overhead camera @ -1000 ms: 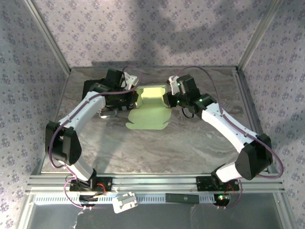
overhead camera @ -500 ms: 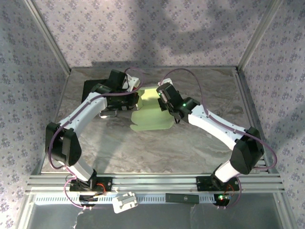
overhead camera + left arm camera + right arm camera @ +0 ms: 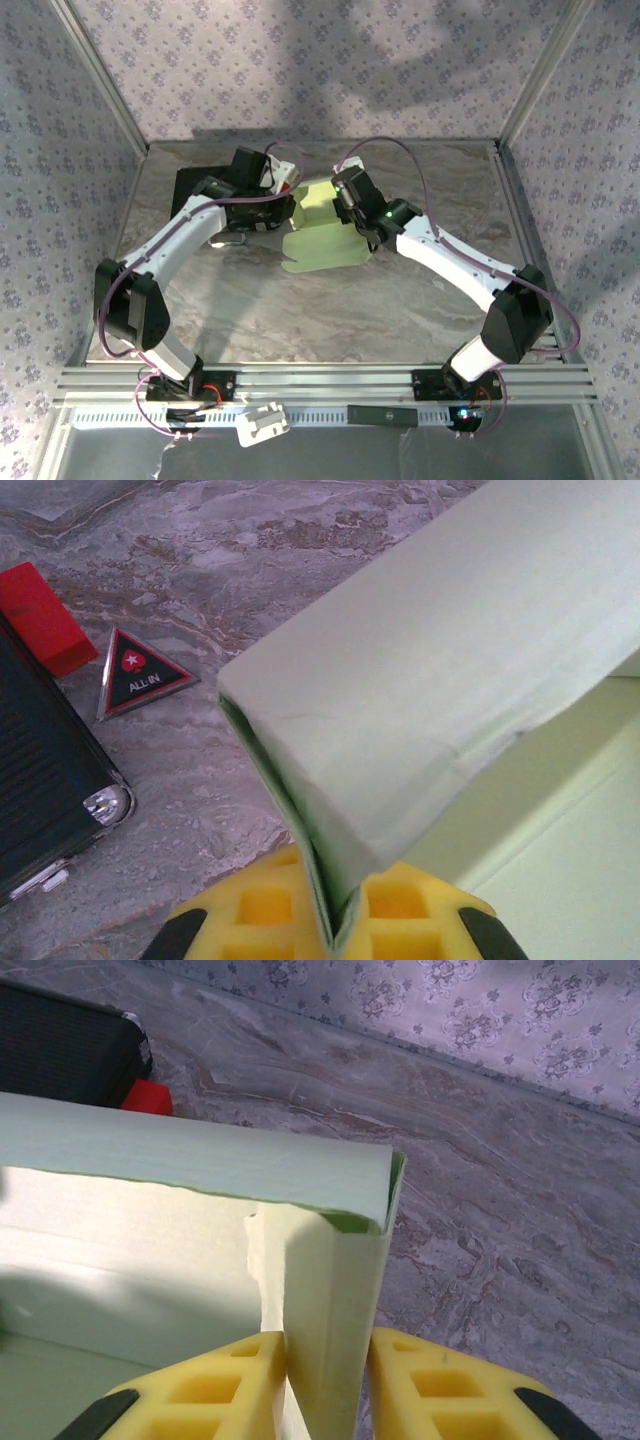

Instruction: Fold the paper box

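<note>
From above, the paper box (image 3: 320, 240) lay toward the back of the table (image 3: 300, 320), between the two tools and just to the right of the black case (image 3: 192, 183). A second earlier the right gripper (image 3: 345, 207) had stood at the box's right edge. It had since swung inward over the sheet and now sat at the box's rear right part. The pale card there looked drawn in and raised rather than lying flat. The left gripper (image 3: 284, 206) had kept its place at the rear left edge throughout.

In the left wrist view, the left gripper (image 3: 335, 920) was fully closed. Its yellow pads (image 3: 265, 905) pinched the lower edge of a folded wall of the paper box (image 3: 440, 670), which rose steeply away from the camera. The black case (image 3: 45, 770), a red block (image 3: 38, 618) and a triangular "ALL IN" marker (image 3: 138, 675) lay on the marble beside it.

In the right wrist view, the right gripper (image 3: 325, 1370) straddled an upright doubled-over side wall of the paper box (image 3: 190, 1160). Its jaws stood only narrowly apart, with the card standing between the pads (image 3: 235, 1380) and gaps visible beside it. Whether they touched it could not be told.

Taken together, the views suggested the box's walls had already been standing earlier — one side anchored, the other being formed. The front flaps were apparently still to be raised.
</note>
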